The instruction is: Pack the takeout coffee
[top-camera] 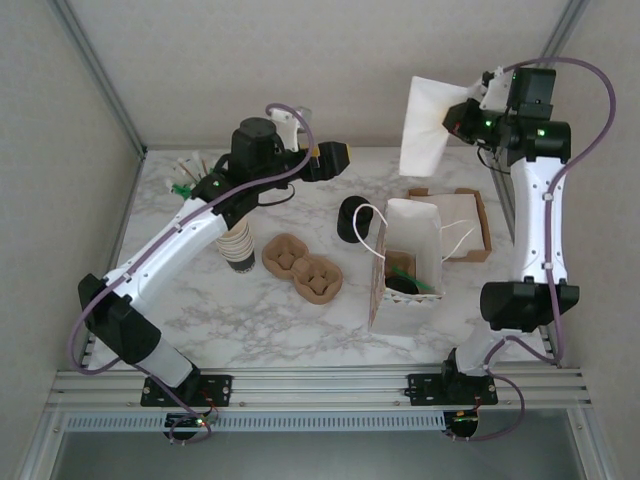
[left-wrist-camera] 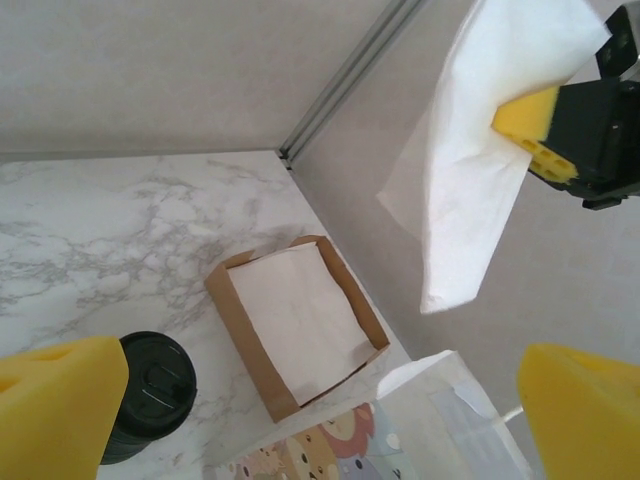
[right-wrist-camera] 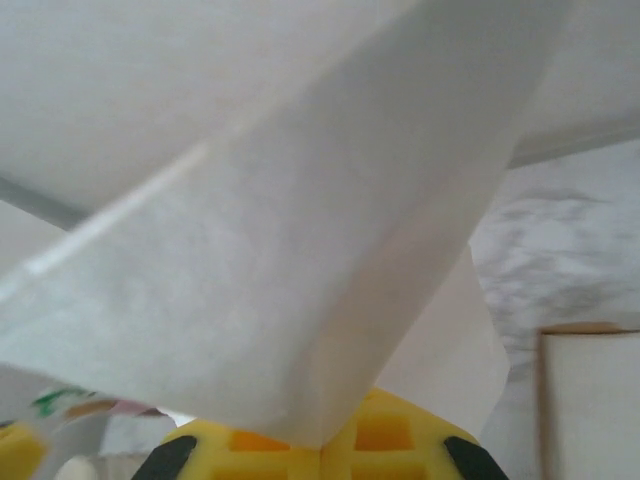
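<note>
Two containers stand right of centre on the marble-patterned counter [top-camera: 250,325]. The larger, a white paper bag [top-camera: 398,300] with cord handles and a cartoon print, is open, with the dark-lidded takeout coffee and a green strip inside. Beyond it, a shallow brown cardboard tray [top-camera: 483,215] holds flat white napkins [top-camera: 458,212]. We see a stack of black lids just left of the bag, outside it. Farther left lie a moulded pulp carrier [top-camera: 303,267] and stacked paper cups [top-camera: 237,246]. The right pincer [top-camera: 462,112] is pinching a thin white sheet [top-camera: 430,125] held high. The left pincer [top-camera: 332,160] is spread and empty. The walls are plain and pale.
</note>
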Controlling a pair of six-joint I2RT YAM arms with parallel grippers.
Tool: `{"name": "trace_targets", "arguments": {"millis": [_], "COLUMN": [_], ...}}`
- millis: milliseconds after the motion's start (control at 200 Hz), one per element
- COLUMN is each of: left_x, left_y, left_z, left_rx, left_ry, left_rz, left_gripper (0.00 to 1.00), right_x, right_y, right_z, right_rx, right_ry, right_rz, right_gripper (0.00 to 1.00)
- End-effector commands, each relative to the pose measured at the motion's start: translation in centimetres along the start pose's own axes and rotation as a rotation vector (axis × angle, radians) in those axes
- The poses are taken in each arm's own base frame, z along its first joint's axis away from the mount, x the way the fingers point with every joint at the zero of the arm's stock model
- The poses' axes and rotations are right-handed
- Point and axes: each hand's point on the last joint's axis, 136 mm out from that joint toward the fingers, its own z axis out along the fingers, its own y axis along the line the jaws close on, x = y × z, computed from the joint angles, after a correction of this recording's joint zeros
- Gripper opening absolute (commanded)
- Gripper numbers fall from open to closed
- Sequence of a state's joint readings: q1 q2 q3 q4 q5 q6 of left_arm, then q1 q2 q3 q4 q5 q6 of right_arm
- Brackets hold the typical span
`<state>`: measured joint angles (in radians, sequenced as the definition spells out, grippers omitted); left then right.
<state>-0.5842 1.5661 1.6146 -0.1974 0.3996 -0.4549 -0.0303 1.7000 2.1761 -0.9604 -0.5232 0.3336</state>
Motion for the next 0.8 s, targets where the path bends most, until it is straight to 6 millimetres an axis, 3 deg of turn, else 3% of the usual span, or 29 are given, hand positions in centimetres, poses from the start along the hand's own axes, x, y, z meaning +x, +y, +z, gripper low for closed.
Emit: {"name": "trace_targets", "arguments": {"millis": [0,225,501,626,796], "left_x": [-0.8,0.7,3.3,4.8,7.3], "left_y": [-2.3,-4.6,-6.1,-6.7,-7.6], "left_z": [-1.6,-3.7,-5.9,-6.2,-5.8], "left_rx": [0.059,0.188,0.301,0.326,0.352], "left_ry": [-0.043,-0.005,0.054,0.091,0.153], "left_rz": [0.043,0.023,-0.005,-0.010,-0.004], "left_gripper": [1.00,0.96,0.91,0.86,0.77], "right_x": [0.6,4.6,9.9,11.9,15.0], "right_y": [6.4,9.9,13.2,12.8,11.4], "right_z": [-3.5,-6.6,-12.1,-13.0,-12.8], "right_rx": [-0.216,-0.358,-0.497,-0.470,-0.436], "right_ry": [0.001,0.107,0.228,0.235,0.302], "right_rz": [-0.042,0.014,0.062,0.102,0.172], "right_gripper": [0.00,0.00,0.00,0.00,0.00]}}
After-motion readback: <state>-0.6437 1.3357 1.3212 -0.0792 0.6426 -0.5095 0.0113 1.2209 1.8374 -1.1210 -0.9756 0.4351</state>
